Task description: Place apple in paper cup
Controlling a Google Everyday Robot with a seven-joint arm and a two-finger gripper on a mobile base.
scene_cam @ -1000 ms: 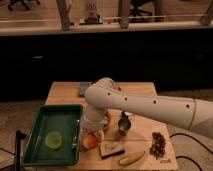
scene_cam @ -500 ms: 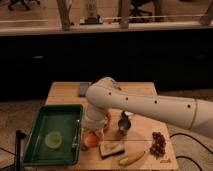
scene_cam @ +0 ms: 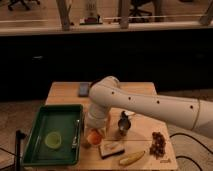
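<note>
The apple (scene_cam: 94,136), small and orange-red, is held by the gripper above the wooden table (scene_cam: 140,92), just right of the green tray. My white arm reaches in from the right and bends down over it. The gripper (scene_cam: 96,125) hangs at the arm's end, directly above the apple and holding it. An orange patch (scene_cam: 106,120) shows behind the arm's end. I cannot make out the white paper cup; the arm's end covers that spot.
A green tray (scene_cam: 35,150) at the left holds a pale green disc (scene_cam: 52,140) and a utensil (scene_cam: 76,134). A dark-topped metal cup (scene_cam: 123,124), a flat snack (scene_cam: 111,148), a banana (scene_cam: 131,158) and a dark brown cluster (scene_cam: 158,142) lie right of the apple. A dark flat object (scene_cam: 84,89) sits at the back.
</note>
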